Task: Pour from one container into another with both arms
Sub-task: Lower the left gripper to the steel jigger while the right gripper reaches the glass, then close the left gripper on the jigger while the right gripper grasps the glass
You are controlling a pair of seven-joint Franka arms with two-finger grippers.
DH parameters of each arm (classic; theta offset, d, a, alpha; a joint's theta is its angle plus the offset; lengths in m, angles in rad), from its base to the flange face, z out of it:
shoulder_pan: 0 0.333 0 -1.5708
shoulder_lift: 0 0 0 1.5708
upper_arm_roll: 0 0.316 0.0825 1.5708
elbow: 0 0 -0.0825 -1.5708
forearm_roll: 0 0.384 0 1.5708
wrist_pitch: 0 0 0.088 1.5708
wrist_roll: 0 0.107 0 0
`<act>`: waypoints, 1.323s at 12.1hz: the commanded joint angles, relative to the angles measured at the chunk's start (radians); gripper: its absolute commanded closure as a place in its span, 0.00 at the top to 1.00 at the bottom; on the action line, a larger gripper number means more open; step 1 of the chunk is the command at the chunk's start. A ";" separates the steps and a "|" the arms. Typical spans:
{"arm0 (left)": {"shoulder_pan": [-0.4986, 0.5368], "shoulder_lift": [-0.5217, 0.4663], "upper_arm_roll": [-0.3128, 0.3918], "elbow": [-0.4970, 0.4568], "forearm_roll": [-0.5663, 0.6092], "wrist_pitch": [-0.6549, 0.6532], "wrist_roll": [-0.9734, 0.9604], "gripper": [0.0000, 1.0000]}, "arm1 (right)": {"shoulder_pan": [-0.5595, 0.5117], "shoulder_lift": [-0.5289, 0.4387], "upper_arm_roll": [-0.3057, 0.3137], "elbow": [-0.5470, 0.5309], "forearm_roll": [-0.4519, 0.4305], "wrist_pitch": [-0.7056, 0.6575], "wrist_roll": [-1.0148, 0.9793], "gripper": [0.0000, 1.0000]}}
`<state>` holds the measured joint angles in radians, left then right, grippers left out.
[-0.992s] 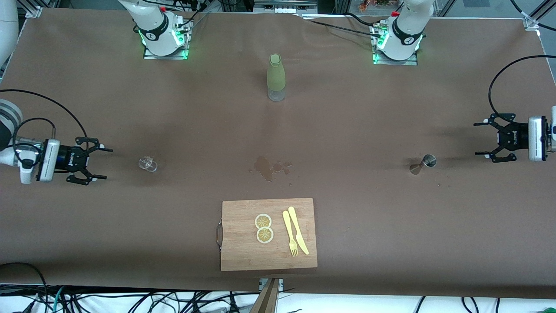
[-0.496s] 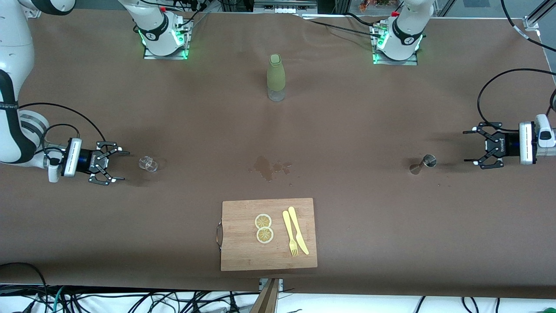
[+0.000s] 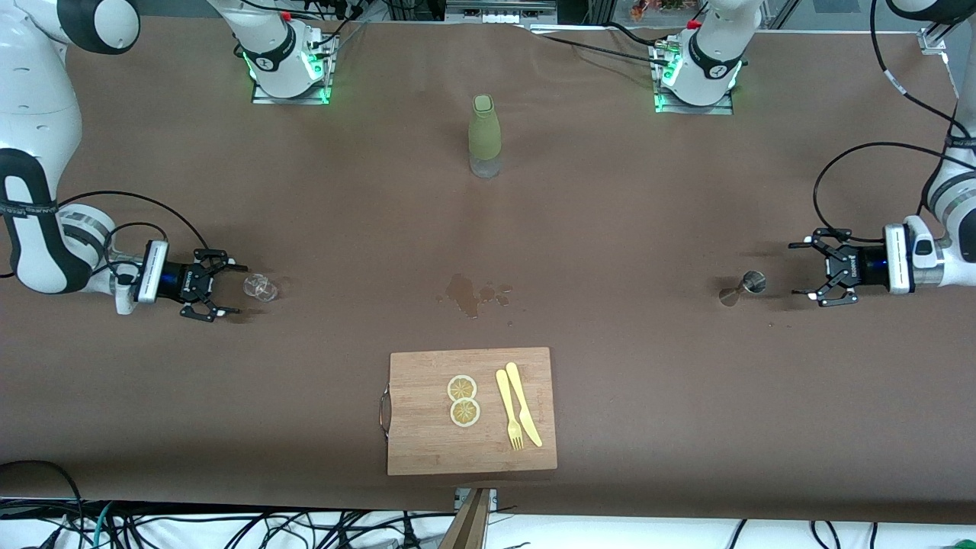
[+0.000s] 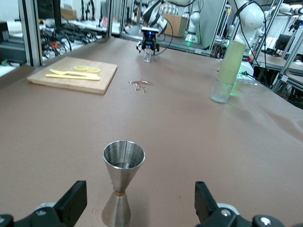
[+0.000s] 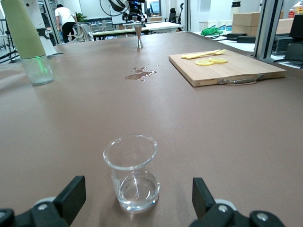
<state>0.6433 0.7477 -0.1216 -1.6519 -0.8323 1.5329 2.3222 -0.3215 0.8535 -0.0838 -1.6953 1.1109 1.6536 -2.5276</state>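
We see the left gripper (image 3: 802, 273) low over the surface (image 3: 656, 396) near the left arm's end, its fingers (image 4: 71, 204) spread wide and holding nothing. It points at the jigger (image 3: 744, 287), which stands upright just beside the fingertips, apart from them. In the left wrist view the jigger (image 4: 120, 182) sits between the two fingers but ahead of them, untouched, with a little liquid in its upper cup.

We see the right gripper (image 3: 227, 290) low over the surface near the right arm's end, its fingers (image 5: 70, 198) also spread and grasping nothing. It faces the glass (image 3: 260, 287), which stands upright right at the fingertips; from the front view we cannot tell whether they touch. In the right wrist view the glass (image 5: 133, 171) stands ahead of the fingers, between them, clear, with a bit of liquid at the bottom.

The bottle (image 3: 484, 136) stands upright midway along the surface, toward the edge where the arm bases are. A spill (image 3: 473, 293) lies at the centre of the surface. Close to the edge nearest the front camera lies a board (image 3: 427, 435), carrying two lemon slices (image 3: 463, 400), a fork (image 3: 509, 412) and a knife (image 3: 524, 404) side by side.
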 commanded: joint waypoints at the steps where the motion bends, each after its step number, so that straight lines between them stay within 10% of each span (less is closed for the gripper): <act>1: 0.007 0.074 -0.003 0.064 -0.054 -0.007 0.054 1.00 | -0.007 0.022 0.003 0.009 0.017 -0.026 -0.034 1.00; 12: -0.036 0.194 -0.001 0.089 -0.138 0.072 0.185 1.00 | 0.041 0.052 0.010 0.013 0.032 -0.009 0.001 0.99; 16: -0.056 0.202 -0.004 0.055 -0.148 0.064 0.246 1.00 | 0.041 0.059 0.010 0.014 0.030 -0.006 0.003 0.83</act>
<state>0.5910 0.9461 -0.1324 -1.5744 -0.9477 1.5991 2.4885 -0.2801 0.8978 -0.0769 -1.6930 1.1265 1.6461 -2.5395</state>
